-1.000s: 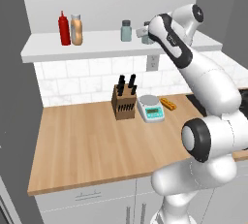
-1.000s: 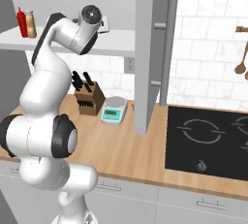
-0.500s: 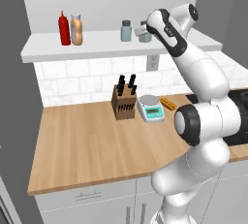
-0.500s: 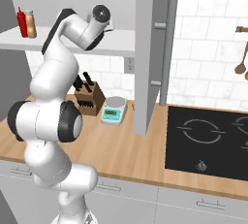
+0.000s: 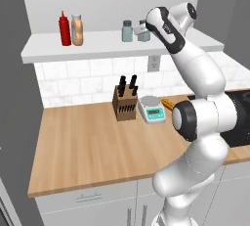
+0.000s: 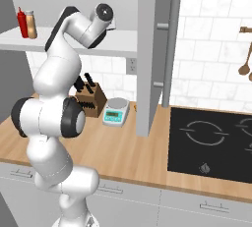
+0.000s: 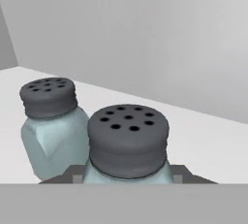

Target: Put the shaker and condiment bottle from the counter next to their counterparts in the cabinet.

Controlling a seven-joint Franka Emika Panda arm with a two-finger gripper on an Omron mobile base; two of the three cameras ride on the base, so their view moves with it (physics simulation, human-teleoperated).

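The shaker point(image 5: 143, 30) is held over the cabinet shelf point(image 5: 97, 49), and my gripper point(image 5: 146, 33) is shut on it. In the hand view the shaker point(image 7: 128, 143) fills the near middle, between my fingertips point(image 7: 75, 177). The paler grey-green shaker point(image 7: 48, 126) stands close to its left on the white shelf board point(image 7: 203, 140); from the left base view that one point(image 5: 127, 30) is just left of the held one. I cannot tell whether the held shaker touches the board. Further left, the condiment bottle point(image 5: 76, 29) stands right beside the red squeeze bottle point(image 5: 65, 28).
On the light-wood counter point(image 5: 78, 151) sit a knife block point(image 5: 125, 103), a small kitchen scale point(image 5: 151, 110) and an orange item point(image 5: 167, 104) behind it. A black cooktop point(image 6: 211, 137) lies to the right. A tall grey panel point(image 6: 147, 49) bounds the shelf's right end.
The arm has changed posture, its upper links swinging upright. The hand with the shaker has edged slightly left along the shelf, closer to the paler shaker. The gripper stays shut.
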